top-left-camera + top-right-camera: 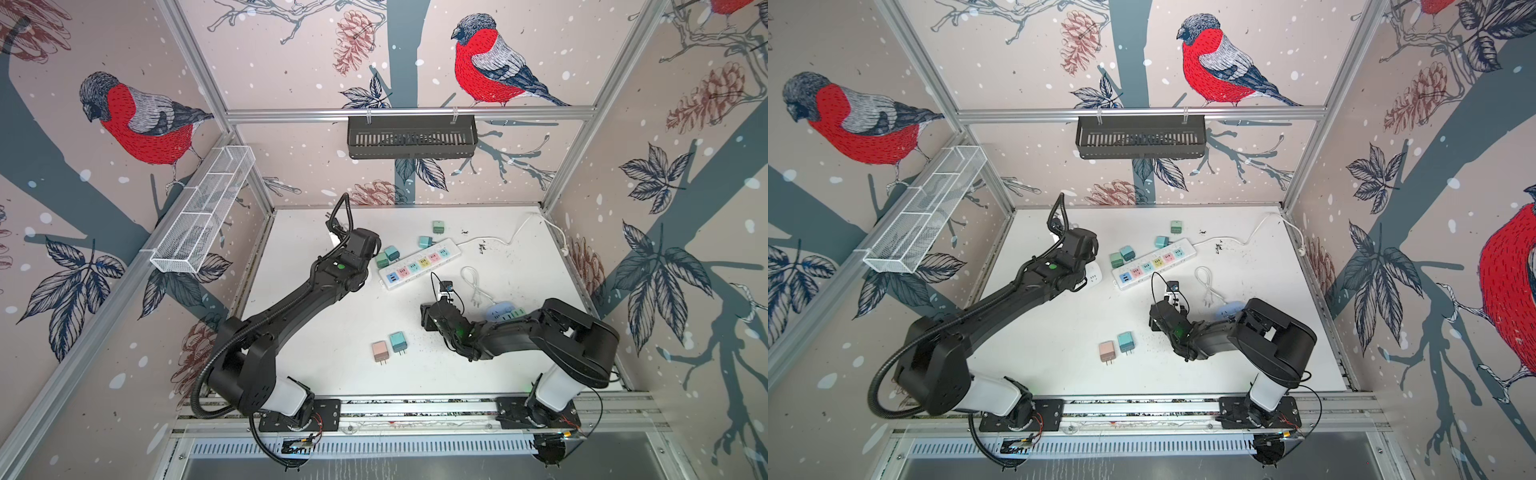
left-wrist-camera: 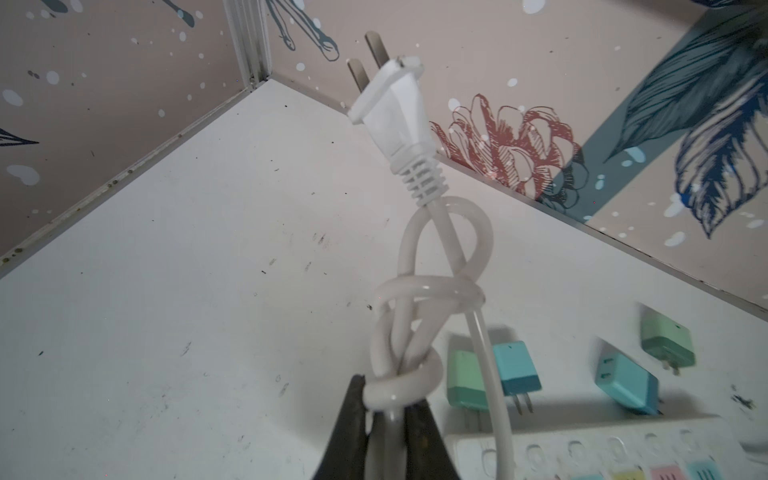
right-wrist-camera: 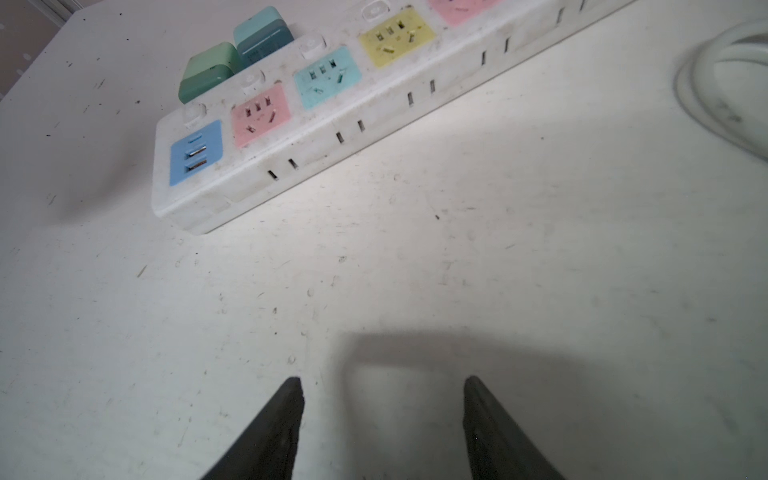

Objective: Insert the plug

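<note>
Grips knotted cord [image 2: 449,249] in left gripper [image 2: 386,399], jaws pinched, plug [image 2: 390,112] sticking up beyond, mostly hidden under the wrist in both top views. Holds right gripper [image 3: 383,382] spread, empty, below mid-frame power strip [image 1: 419,264]

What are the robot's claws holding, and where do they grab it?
The left claw grips the white cord at its knot, not the plug. The right claw is open, holding nothing.
</note>
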Tool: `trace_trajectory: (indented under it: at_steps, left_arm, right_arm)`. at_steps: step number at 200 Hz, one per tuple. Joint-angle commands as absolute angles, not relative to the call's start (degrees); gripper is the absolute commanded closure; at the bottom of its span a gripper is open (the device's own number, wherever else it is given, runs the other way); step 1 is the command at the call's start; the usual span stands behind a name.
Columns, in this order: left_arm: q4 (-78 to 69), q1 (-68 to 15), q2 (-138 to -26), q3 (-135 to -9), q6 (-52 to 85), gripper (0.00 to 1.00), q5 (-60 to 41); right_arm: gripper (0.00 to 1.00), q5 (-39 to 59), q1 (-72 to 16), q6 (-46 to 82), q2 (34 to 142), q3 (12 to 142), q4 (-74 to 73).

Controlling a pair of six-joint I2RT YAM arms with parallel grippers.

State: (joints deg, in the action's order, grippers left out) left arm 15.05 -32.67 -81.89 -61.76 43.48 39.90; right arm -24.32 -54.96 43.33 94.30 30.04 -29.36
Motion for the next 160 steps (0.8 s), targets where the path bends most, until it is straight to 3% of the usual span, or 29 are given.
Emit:
trace_trajectory:
  at_steps: [1, 32, 64, 90, 160]
  left_arm:
    - [18.26, -36.18, -78.68, -61.01, 46.82, 1.0, 44.63]
    - [26.61, -44.46, -74.74, -61.68, 51.72, 1.0, 49.51]
    - [24.0, -54.24, -73.79, -59.28, 55.8, 1.0, 47.45]
    - [24.45, -62.99, -78.1, -61.94, 59.38, 1.0, 51.17]
    - [25.21, -71.63, -92.1, -72.7, 64.75, 1.0, 50.95]
  right_arm:
    - [0.36, -25.44, -55.17, 41.55, 91.1, 28.74, -29.12]
    - [0.35, -26.53, -55.18, 40.23, 85.97, 26.45, -29.46]
    - [0.32, -29.04, -55.28, 40.43, 77.27, 21.95, -27.37]
    - [0.29, -31.3, -55.17, 40.8, 67.8, 17.6, -24.6]
    - [0.25, -35.16, -50.88, 41.95, 43.52, 10.08, -10.8]
